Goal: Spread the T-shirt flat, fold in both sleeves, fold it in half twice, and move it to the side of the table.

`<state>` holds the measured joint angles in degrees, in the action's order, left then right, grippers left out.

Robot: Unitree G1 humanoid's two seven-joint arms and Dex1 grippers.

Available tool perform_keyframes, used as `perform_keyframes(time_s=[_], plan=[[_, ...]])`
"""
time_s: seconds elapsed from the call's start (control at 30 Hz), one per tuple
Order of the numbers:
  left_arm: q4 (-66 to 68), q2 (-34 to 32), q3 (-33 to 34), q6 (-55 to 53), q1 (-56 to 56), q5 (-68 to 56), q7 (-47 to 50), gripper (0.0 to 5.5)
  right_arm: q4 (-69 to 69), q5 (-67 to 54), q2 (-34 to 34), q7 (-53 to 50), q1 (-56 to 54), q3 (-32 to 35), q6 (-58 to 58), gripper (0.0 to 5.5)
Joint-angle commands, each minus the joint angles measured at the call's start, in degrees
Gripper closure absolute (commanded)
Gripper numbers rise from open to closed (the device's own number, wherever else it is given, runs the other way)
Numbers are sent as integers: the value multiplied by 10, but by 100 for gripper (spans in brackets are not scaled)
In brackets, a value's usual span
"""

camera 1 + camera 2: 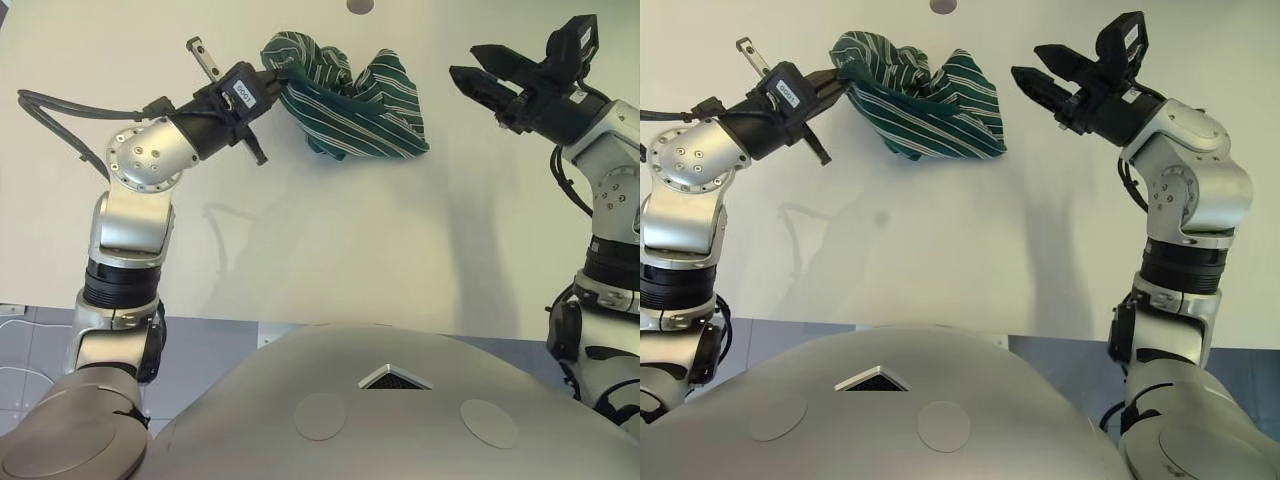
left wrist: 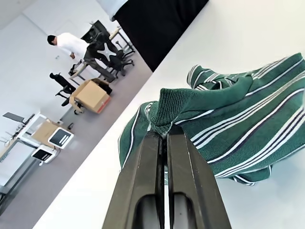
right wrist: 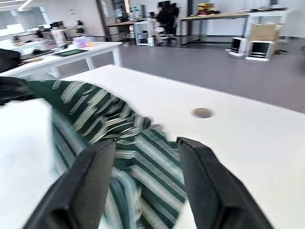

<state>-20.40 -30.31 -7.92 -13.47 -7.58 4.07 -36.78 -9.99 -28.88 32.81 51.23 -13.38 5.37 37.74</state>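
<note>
A dark green T-shirt [image 1: 345, 100] with white stripes lies crumpled at the far middle of the white table [image 1: 320, 250]. My left gripper [image 1: 272, 78] is shut on a ribbed edge of the T-shirt [image 2: 190, 102] at its left end, holding that end slightly raised. My right gripper [image 1: 468, 82] hovers open just right of the cloth, its fingers [image 3: 95, 186] apart with the striped T-shirt [image 3: 114, 133] beyond them and nothing between them.
A small round grey cap [image 1: 360, 6] is set in the table at the far edge behind the shirt. The table's near edge [image 1: 200, 318] runs in front of my torso. Desks, chairs and boxes [image 2: 88, 95] stand in the room beyond.
</note>
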Motion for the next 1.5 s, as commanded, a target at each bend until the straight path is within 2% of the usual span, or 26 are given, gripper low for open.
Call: perform_keyframes(time_s=[0.03, 0.13, 0.2, 0.37, 0.47, 0.57, 0.63, 0.73, 0.9, 0.97, 1.17, 1.33, 1.4, 1.5], plan=[[7, 3, -4, -3, -13, 15, 19, 550, 38, 33, -3, 32, 8, -75, -25, 314], [13, 5, -6, 1, -25, 20, 25, 550, 107, 53, -39, 20, 1, -108, -47, 314], [15, 5, -10, 4, -31, 23, 25, 550, 166, 51, -69, 3, -19, -97, -54, 314], [16, 5, -17, 7, -30, 28, 27, 550, 220, -25, -99, 0, -51, -39, 30, 314], [19, 7, -18, 8, -34, 32, 28, 550, 231, -20, -92, 10, -52, -55, 52, 314], [26, 8, -18, 13, -44, 34, 28, 550, 232, 1, -82, 29, -35, -87, 42, 372], [29, 7, -16, 14, -49, 33, 27, 550, 250, 10, -84, 22, -37, -85, 31, 409], [30, 9, -17, 17, -50, 33, 27, 550, 278, 18, -87, 3, -55, -64, 12, 409], [33, 9, -16, 21, -45, 33, 30, 550, 324, 33, -86, -16, -85, -44, -10, 314], [35, 11, -16, 22, -47, 33, 32, 550, 324, 38, -86, -2, -83, -59, -12, 310], [42, 10, -15, 27, -52, 32, 33, 550, 266, 16, -83, 41, -56, -74, 26, 441], [50, 11, -10, 31, -53, 33, 40, 550, 238, 9, -76, 43, -52, -62, 38, 536], [60, 14, 2, 28, -62, 31, 51, 550, 210, 1, -67, 43, -61, -49, 42, 547], [109, 20, 21, 32, -111, 26, 69, 550, 214, -3, -61, 19, -139, -11, 23, 547]])
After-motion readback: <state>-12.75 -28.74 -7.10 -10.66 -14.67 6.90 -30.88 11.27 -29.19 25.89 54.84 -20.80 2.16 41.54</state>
